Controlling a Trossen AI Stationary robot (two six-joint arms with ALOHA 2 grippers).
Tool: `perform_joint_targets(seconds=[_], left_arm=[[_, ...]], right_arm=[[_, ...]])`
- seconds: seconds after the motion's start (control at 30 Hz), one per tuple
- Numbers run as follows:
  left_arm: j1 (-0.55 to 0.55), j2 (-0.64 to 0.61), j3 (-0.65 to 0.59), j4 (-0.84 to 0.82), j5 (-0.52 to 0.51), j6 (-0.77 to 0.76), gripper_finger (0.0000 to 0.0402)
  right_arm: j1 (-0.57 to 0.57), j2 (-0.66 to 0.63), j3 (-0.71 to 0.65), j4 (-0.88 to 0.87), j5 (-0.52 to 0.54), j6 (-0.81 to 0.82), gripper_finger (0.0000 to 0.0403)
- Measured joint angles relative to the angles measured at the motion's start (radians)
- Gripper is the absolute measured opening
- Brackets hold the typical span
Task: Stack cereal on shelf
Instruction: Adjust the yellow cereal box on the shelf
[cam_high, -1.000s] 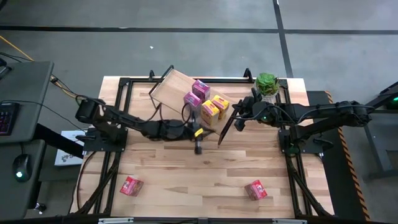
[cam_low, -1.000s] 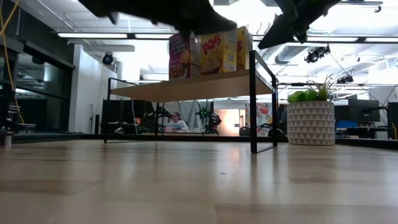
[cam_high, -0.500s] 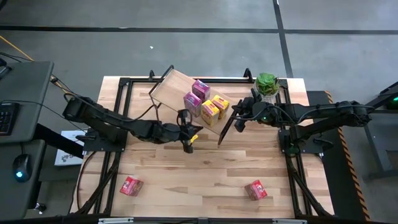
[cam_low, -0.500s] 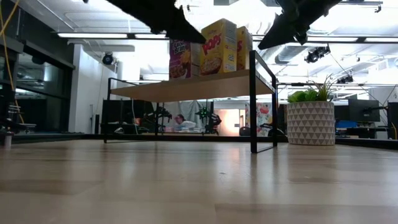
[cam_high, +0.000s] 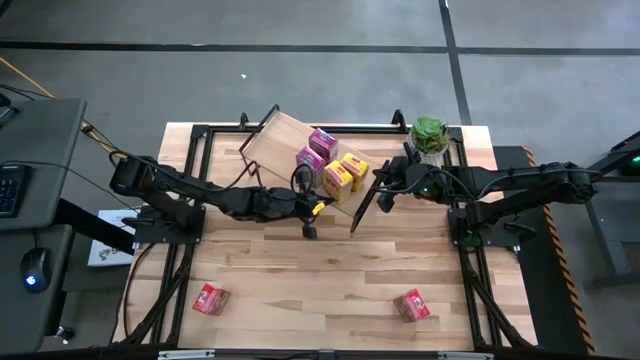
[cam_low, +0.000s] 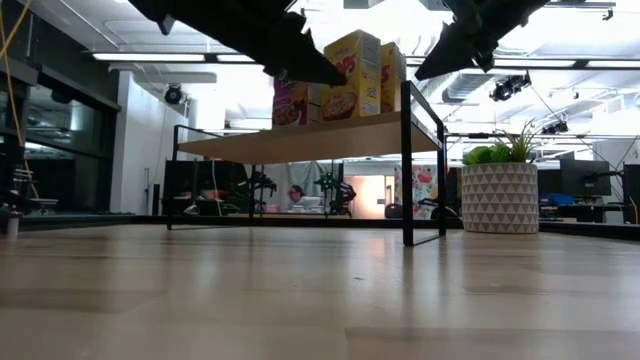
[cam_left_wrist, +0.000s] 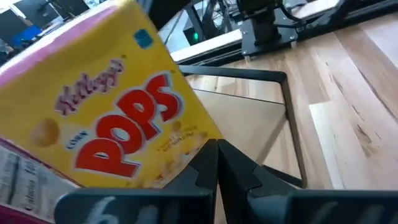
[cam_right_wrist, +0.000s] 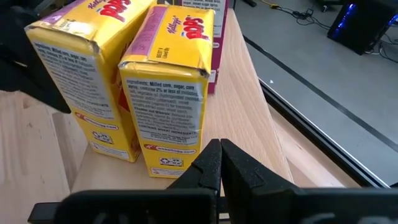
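Two arms in play, left one working; left gripper (cam_high: 310, 231) hangs over the table (cam_high: 330, 280) just off the shelf's (cam_high: 275, 145) front edge, fingers closed to a thin slit in its wrist view, nothing between them; right in front of it stands a yellow Corn Pops box (cam_left_wrist: 118, 118) on the shelf, close, touching or not I cannot tell; beyond that box, a second yellow box (cam_high: 354, 165) and two magenta boxes (cam_high: 316, 150), all bunched at the shelf end nearer the right arm; right gripper (cam_high: 361, 212) waits just past that shelf end, fingers also together and empty; well behind the left gripper, two red boxes (cam_high: 211, 298) (cam_high: 411, 305) lie on the table near its front edge, apart from each other; potted plant (cam_high: 430, 134) sits beyond the right gripper. Judgement: four boxes shelved, two left; to do the next pick well, pull straight back from the yellow box so it isn't tipped, spread the fingers before descending, take the red box on the left arm's side, grip across its narrow faces.
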Motion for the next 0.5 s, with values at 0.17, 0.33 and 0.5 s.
perform_joint_targets(seconds=[0.17, 0.33, 0.5], left_arm=[[-0.001, 0.0, 0.0, 0.037, -0.001, -0.024, 0.0], [-0.006, 0.006, 0.0, 0.082, -0.004, 0.001, 0.0], [-0.081, 0.037, -0.001, 0.084, -0.146, 0.208, 0.0]], right_arm=[[0.0, 0.0, 0.0, -0.006, -0.002, 0.006, 0.0], [0.0, 0.0, 0.0, -0.005, -0.003, 0.01, 0.0], [0.0, 0.0, 0.0, -0.005, -0.007, 0.008, 0.0]])
